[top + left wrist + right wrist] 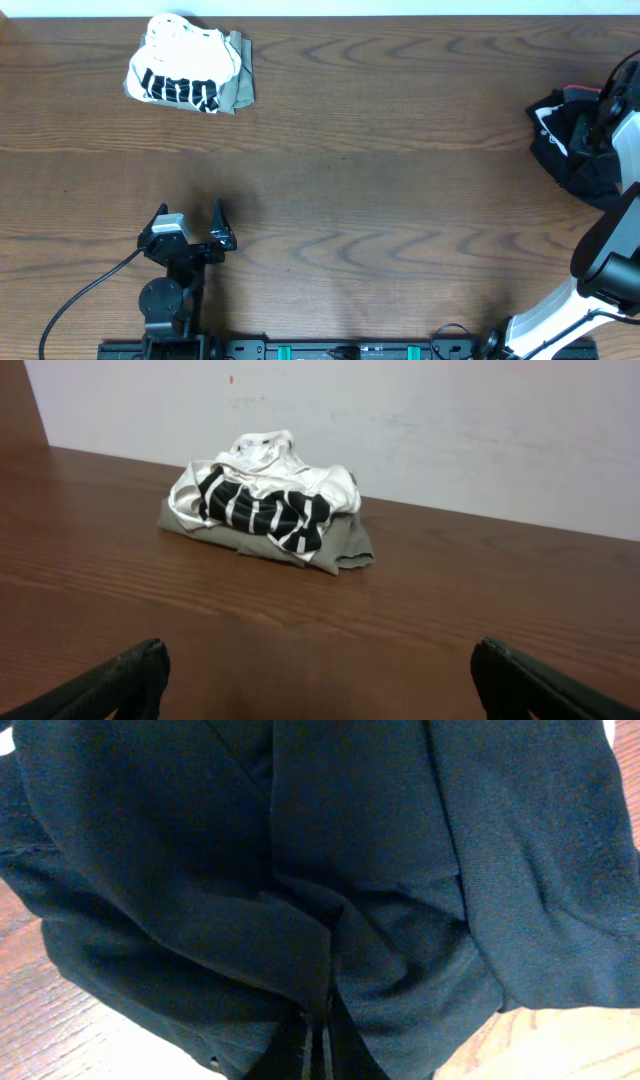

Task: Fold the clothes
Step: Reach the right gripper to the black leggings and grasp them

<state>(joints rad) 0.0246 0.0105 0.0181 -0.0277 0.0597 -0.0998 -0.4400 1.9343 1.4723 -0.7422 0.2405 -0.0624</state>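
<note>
The black trousers (pixel 565 150) lie crumpled at the table's right edge, a strip of red-orange showing at their top. My right gripper (pixel 600 125) is down in them. In the right wrist view black cloth (pixel 330 870) fills the frame, and the right gripper (pixel 315 1040) is shut with a fold pinched between its jaws. My left gripper (pixel 190 212) rests near the front left, open and empty, its jaws wide apart over bare wood (pixel 320 660).
A folded pile sits at the back left: a white black-printed top (pixel 185 70) on an olive piece (pixel 238 95), also ahead in the left wrist view as the pile (pixel 265 505). A pale wall (pixel 450 430) stands behind it. A black cable (pixel 80 300) trails from the left arm.
</note>
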